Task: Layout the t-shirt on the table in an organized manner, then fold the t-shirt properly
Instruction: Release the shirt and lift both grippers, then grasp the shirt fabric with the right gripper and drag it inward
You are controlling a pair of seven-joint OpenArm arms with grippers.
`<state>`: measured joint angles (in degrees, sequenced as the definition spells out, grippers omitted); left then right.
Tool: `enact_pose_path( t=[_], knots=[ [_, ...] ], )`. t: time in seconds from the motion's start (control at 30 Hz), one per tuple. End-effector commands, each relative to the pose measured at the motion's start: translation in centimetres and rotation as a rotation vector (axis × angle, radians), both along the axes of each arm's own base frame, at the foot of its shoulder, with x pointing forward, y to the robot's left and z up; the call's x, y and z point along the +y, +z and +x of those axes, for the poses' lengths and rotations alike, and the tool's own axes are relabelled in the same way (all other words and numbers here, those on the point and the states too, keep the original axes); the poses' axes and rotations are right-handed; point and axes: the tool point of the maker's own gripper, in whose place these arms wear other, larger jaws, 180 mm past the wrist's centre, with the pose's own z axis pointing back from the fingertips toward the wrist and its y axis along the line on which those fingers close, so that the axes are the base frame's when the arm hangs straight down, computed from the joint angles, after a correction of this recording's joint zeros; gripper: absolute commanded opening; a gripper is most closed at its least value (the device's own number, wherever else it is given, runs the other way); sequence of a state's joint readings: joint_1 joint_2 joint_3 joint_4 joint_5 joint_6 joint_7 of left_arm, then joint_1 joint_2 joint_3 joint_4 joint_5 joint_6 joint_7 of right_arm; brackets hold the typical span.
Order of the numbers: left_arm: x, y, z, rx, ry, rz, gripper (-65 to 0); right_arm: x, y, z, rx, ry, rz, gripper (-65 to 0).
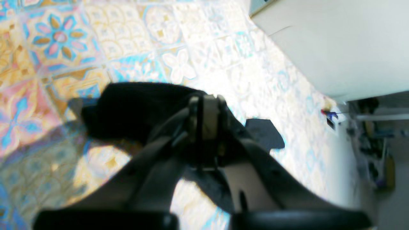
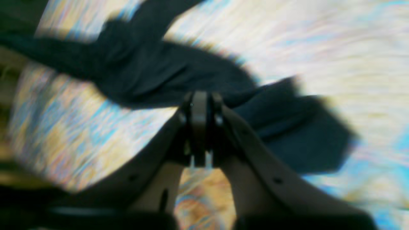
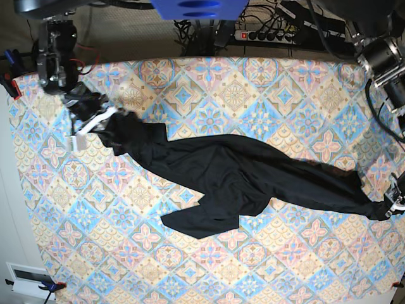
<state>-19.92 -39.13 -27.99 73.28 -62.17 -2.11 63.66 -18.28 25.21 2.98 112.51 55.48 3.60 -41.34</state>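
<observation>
The t-shirt (image 3: 234,174) spans the table (image 3: 278,88) diagonally; both halves lie bare.

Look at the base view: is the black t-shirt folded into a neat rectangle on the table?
No: the t-shirt lies stretched in a long crumpled band across the table, one end at each tool.

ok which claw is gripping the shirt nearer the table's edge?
The left claw, shut on the t-shirt at the table edge on the base view's right. The right claw grips it further in.

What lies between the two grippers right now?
The t-shirt, stretched from the right gripper to the left gripper over the table, in the base view.
</observation>
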Motion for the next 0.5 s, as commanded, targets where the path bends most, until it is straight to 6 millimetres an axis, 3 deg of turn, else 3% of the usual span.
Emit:
enact_pose_path(
  t=[0.0,0.13,0.27,0.33,0.47],
  knots=[
    [1.4,1.8,-0.3,-0.033,0.013,0.027,-65.0,1.5,0.7,-0.1,-0.018,0.052,0.014,-65.0],
    [3.1,-0.3,-2.6,0.033,0.043,0.064,-65.0,7.2,0.4,-1.0,0.005,0.227,0.055,-65.0],
    [4.7,-3.0,-4.6,0.07,0.104,0.11,-65.0,12.7,2.2,-1.8,-0.038,0.398,0.1,-65.0],
    [5.0,-3.9,-5.2,0.087,0.115,0.124,-65.0,15.3,3.9,-1.8,-0.056,0.462,0.179,-65.0],
    [4.8,-5.1,-5.8,0.106,0.12,0.122,-65.0,18.6,9.9,-0.3,-0.119,0.512,0.42,-65.0]
  ],
)
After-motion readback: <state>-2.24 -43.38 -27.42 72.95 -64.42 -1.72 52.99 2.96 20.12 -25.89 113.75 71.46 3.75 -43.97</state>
